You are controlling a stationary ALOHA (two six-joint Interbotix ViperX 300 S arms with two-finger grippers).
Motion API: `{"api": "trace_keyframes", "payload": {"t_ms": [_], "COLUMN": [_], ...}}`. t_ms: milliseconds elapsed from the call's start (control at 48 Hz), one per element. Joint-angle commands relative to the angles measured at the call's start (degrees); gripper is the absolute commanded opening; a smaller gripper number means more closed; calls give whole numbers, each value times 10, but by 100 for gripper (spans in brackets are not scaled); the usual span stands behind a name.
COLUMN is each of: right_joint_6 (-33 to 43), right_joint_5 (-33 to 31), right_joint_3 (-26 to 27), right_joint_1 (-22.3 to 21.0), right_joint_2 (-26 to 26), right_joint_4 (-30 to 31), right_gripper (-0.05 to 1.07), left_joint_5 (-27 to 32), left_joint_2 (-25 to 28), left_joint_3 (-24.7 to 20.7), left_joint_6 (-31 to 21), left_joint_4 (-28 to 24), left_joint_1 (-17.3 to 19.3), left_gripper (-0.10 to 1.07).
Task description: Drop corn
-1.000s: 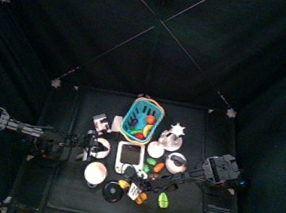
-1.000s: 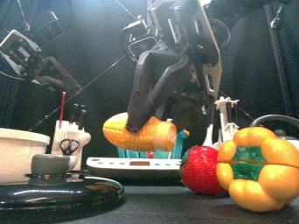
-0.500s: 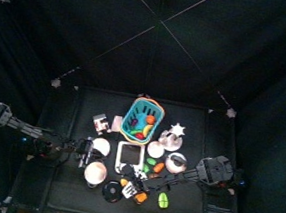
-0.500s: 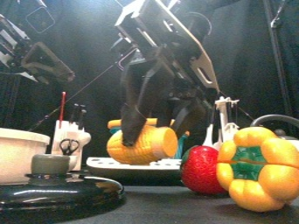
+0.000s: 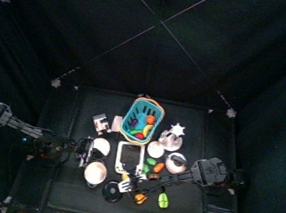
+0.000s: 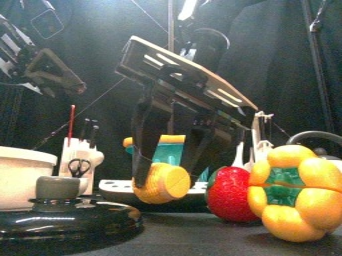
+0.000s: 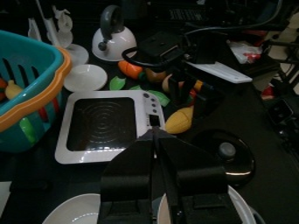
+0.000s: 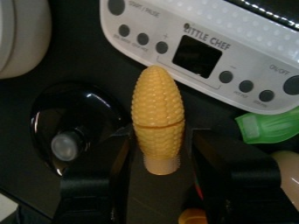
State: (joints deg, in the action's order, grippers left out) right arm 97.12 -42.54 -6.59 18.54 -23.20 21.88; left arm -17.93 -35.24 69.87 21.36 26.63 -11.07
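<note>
Gripping the corn (image 8: pixel 156 114) lengthwise, the right hand (image 8: pixel 158 162) hangs beside the black lid (image 8: pixel 73 122); teal basket (image 5: pixel 141 116) holds vegetables.

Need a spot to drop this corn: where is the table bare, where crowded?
Bare table lies at the back corners, either side of the teal basket. Under the corn in the right tool, a small bare patch shows between the black lid and the toy cooktop. The front middle is crowded.
</note>
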Motion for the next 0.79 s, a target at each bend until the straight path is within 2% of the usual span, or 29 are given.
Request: {"api": "trace_keyframes", "payload": {"t_ms": [0, 208, 396, 771], "right_joint_6": [16, 29, 43, 40], "right_joint_5": [-2, -3, -1, 1], "right_joint_3": [2, 2, 2, 4], "right_joint_1": [8, 19, 27, 28], "right_joint_2": [13, 12, 13, 18], "right_joint_4": [4, -25, -17, 3], "right_gripper": [61, 62, 65, 91], "left_joint_5": [-4, -4, -4, -4], "left_joint_2": [1, 0, 1, 0], "left_joint_3": [-7, -6, -6, -5], "left_joint_6": [1, 0, 0, 0], "left_joint_4": [0, 0, 1, 2], "left_joint_1": [-1, -2, -1, -1], "left_gripper": [45, 45, 45, 45]}}
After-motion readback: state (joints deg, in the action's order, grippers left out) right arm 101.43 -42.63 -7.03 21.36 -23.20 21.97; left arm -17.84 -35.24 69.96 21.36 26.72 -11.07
